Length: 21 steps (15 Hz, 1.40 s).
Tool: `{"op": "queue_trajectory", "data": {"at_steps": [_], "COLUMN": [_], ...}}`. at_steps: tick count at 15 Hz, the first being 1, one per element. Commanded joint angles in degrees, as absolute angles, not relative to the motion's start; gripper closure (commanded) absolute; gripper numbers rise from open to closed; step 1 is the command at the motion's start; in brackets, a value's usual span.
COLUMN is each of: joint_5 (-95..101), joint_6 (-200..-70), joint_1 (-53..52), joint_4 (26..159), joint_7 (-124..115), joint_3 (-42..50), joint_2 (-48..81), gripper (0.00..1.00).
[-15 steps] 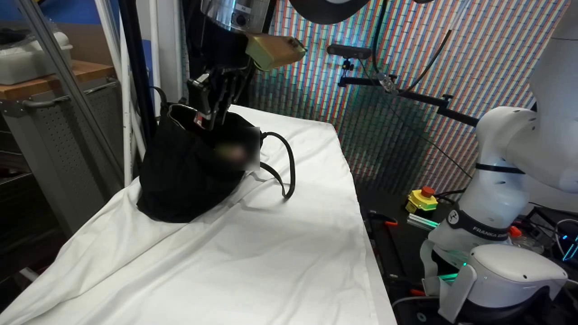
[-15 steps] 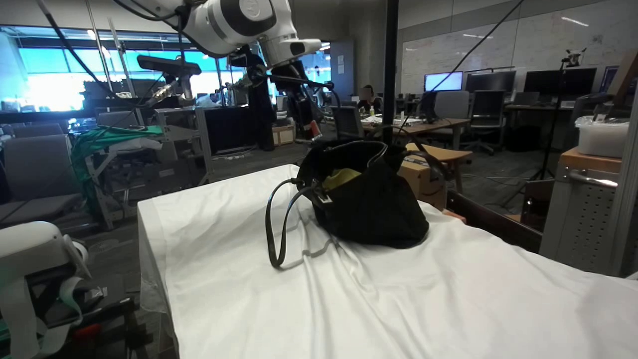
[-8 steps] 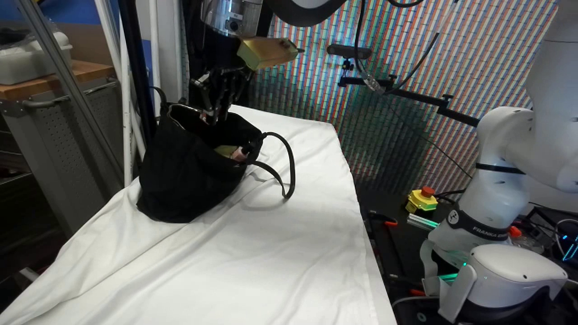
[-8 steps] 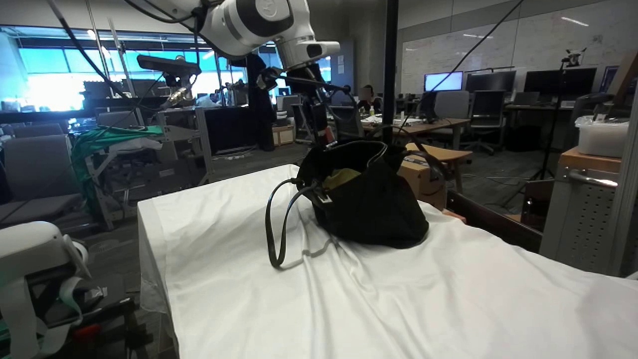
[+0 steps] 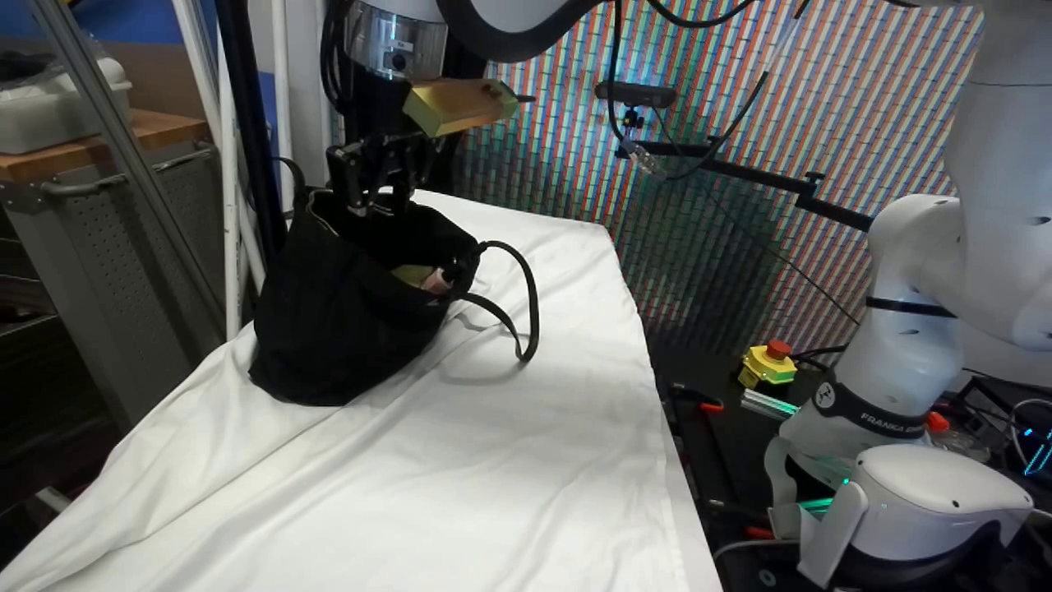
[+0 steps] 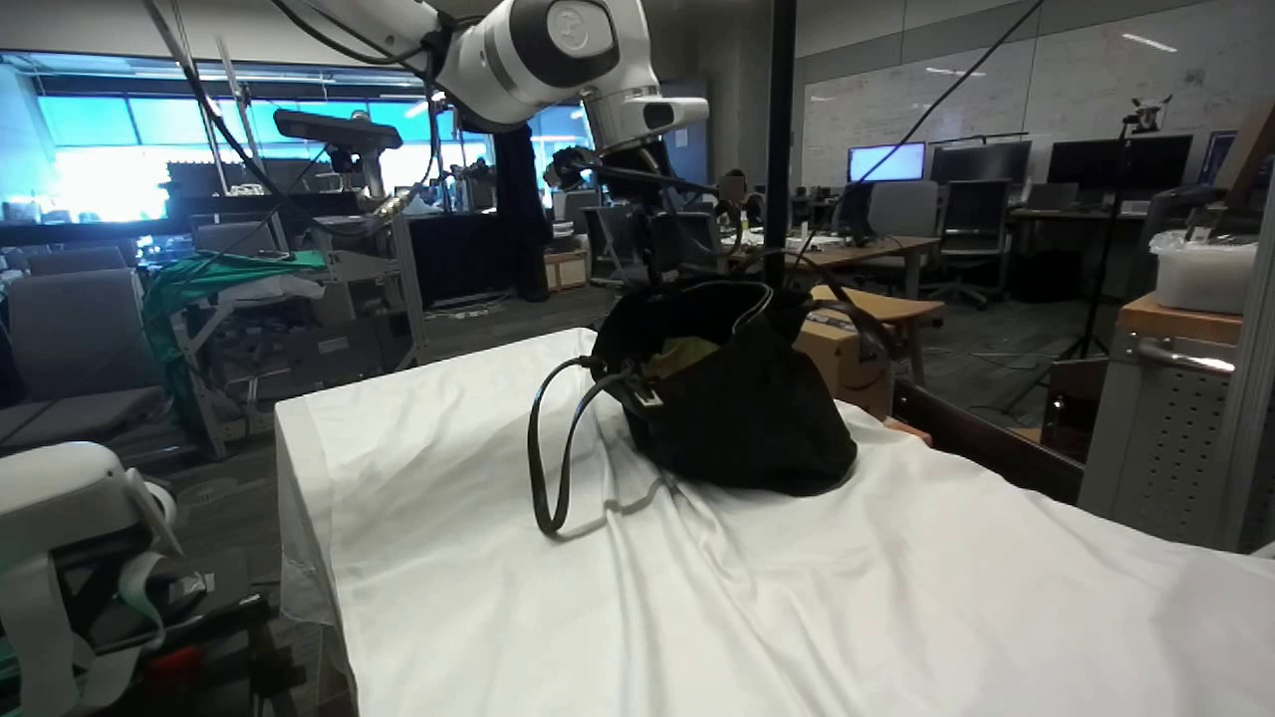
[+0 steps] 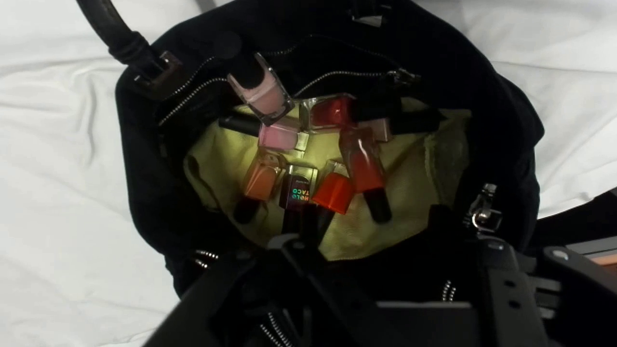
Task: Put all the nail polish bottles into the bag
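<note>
The tool [image 5: 380, 207] is held at the mouth of the bag [image 5: 337, 321], jaws parted partway on nothing, presumably so releases land inside; the bottles [image 7: 359, 159] are clustered within, probably because the soft base sags.

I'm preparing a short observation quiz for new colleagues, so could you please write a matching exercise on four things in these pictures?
Column one
1. gripper
2. bag
3. lining
4. HOLO TACO bottle

Column two
A. yellowish-green
B. between an orange bottle and a red-orange bottle
C. standing on the white cloth
D. jaws apart

Right pairs: 1-D; 2-C; 3-A; 4-B.
</note>
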State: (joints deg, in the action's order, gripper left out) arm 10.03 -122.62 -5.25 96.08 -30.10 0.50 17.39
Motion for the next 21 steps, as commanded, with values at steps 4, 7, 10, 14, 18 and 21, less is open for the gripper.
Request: {"op": "queue_trajectory", "data": {"at_steps": [4,7,10,14,18,21], "joint_5": [8.65,6.08,3.6,2.76,1.45,0.24], "joint_6": [-117.9,-112.94,-106.13,-97.68,-96.79,-100.79], "joint_1": [-5.77,-4.92,-4.83,-5.01,-4.76,-4.36], "joint_4": [95.0,97.96,101.38,108.01,115.29,120.69], "joint_7": [-27.37,-22.41,-17.97,-13.54,-12.1,-12.2], "joint_3": [0.51,-0.39,-0.91,-1.8,-2.51,-2.39], "joint_2": [15.79,11.74,6.81,-1.46,-9.83,-16.05], "gripper": [0.0,0.0,0.0,0.0,0.0,0.0]}}
